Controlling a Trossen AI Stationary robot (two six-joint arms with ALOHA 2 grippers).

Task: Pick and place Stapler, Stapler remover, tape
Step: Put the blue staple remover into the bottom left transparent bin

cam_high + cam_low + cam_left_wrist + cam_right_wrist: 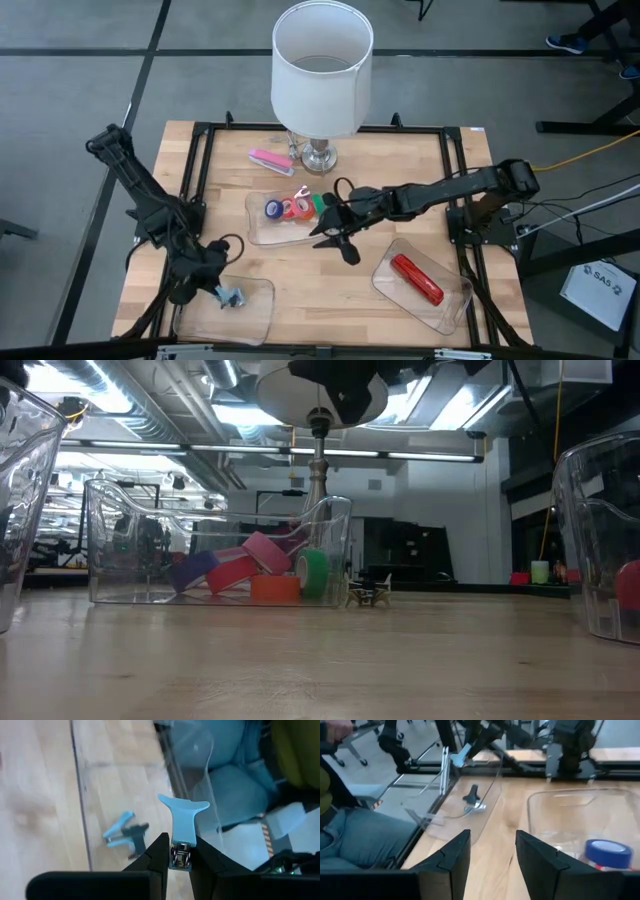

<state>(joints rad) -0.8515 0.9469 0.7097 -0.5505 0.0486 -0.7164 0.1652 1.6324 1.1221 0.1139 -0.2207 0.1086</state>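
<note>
L gripper [179,851] is clamped on a light-blue staple remover [182,822], poised above the clear tray [255,315] at lower left, prob. to drop it beside the remover already lying there [232,297]. R gripper [335,237], fingers apart and empty, hangs mid-frame by the tape tray [258,232]; tape rolls [296,207] inside, red stapler [417,279] in lower-right tray, pink stapler [270,160] loose by lamp [321,70].

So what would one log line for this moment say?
left gripper: shut on blue staple remover, over left tray | right gripper: open, empty, beside tape tray

I see red stapler [417,279] lying at four o'clock, pink stapler [270,160] at twelve; tape rolls [296,207] centre (piled together); blue remover [181,827] gripped at seven.
</note>
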